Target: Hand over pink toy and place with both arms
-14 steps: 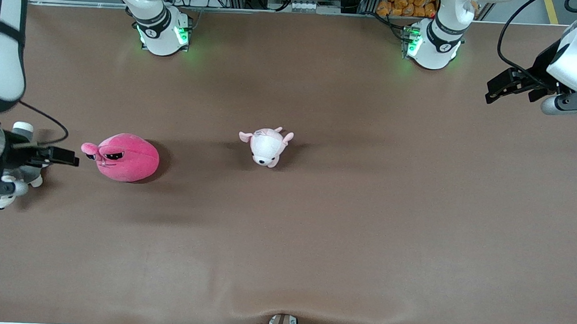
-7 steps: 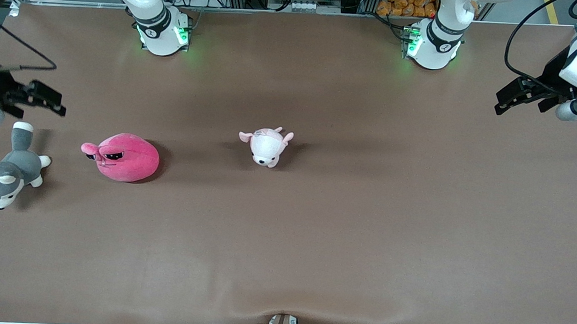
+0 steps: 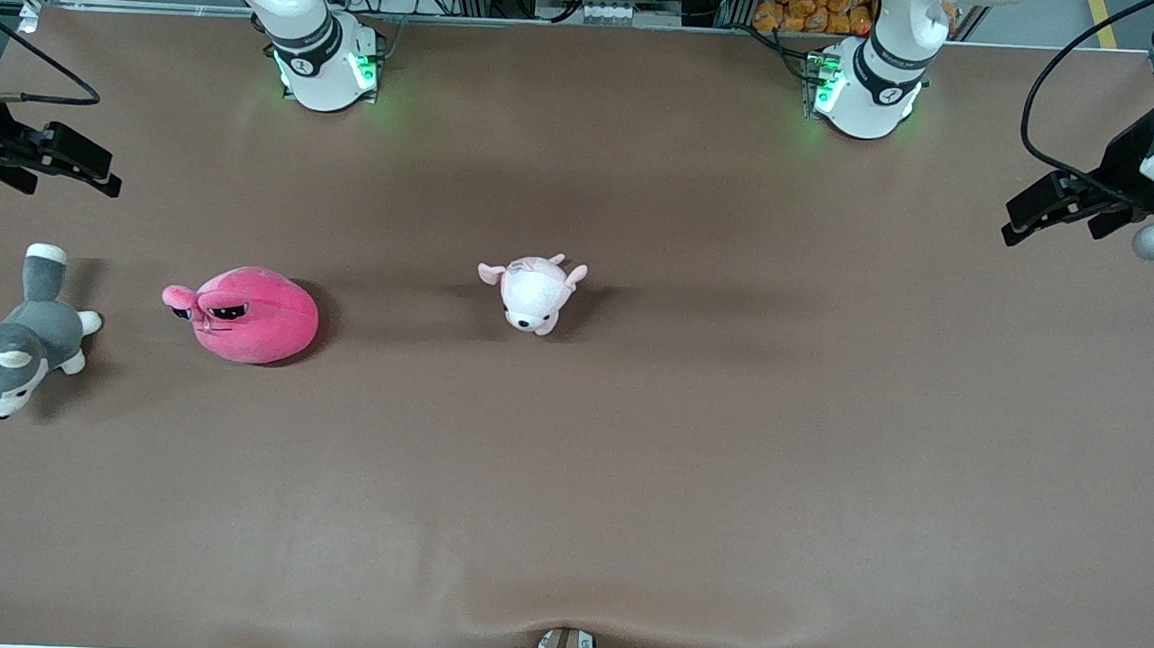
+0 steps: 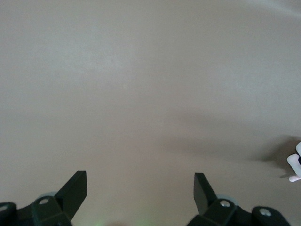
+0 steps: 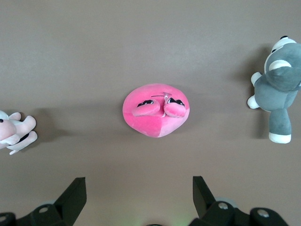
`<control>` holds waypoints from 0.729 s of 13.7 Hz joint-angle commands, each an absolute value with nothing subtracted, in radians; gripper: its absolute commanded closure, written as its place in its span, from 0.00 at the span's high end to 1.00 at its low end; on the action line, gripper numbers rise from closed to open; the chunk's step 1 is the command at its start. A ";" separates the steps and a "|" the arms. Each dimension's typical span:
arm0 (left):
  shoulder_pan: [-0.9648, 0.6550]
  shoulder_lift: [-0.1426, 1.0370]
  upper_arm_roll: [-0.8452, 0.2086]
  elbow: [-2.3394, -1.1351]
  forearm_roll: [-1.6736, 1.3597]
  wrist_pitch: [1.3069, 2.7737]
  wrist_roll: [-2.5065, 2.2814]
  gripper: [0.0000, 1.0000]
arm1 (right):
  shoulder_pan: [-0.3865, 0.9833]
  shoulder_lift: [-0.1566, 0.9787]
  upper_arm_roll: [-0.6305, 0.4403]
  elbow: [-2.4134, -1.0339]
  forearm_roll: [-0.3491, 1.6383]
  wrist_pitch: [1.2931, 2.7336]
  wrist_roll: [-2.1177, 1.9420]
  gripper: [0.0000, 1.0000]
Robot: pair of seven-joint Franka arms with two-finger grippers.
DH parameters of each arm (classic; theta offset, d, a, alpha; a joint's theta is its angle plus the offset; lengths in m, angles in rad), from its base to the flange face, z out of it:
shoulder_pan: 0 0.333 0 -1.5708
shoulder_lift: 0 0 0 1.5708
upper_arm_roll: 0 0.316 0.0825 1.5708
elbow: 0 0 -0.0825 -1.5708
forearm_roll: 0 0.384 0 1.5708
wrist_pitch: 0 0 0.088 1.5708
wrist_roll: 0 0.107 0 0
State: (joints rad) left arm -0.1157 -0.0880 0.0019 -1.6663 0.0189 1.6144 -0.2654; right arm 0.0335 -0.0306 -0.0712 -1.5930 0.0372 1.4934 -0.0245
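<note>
- Pink toy (image 3: 250, 314) lies on the brown table (image 3: 688, 471) toward the right arm's end, between the grey husky plush (image 3: 9, 349) and the small pale puppy plush (image 3: 534, 294), apart from both; nothing holds it.
- Looks like a soft, light, squashy plush; should give under the fingers, not fragile, and the fabric likely grips well. Rounded, so a shallow pinch may slide off.
- Best hold, by my guess: straddle the fat middle of the blob and squeeze deep; the small ear by its face is too thin to trust.
- Right gripper (image 3: 56, 160) hangs over the table's edge at the right arm's end, fingers spread wide, empty; its wrist view shows the toy (image 5: 156, 110) between the open fingers (image 5: 75, 193).
- Left gripper (image 3: 1045, 207) waits over the left arm's end, fingers (image 4: 75, 186) apart, empty.
- Room: bare table all round the toy and a wide open middle for the handover; the husky is the nearest obstacle.
</note>
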 commanded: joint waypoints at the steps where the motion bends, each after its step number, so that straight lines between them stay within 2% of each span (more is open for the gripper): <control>1: -0.127 -0.058 0.005 -1.623 0.020 1.595 -0.252 1.00 | 0.029 -0.049 -0.064 -1.594 -0.009 1.485 -0.011 1.00; 10: -0.112 -0.055 -0.011 -1.608 0.020 1.557 -0.252 1.00 | 0.031 -0.049 -0.066 -1.597 -0.011 1.485 -0.011 1.00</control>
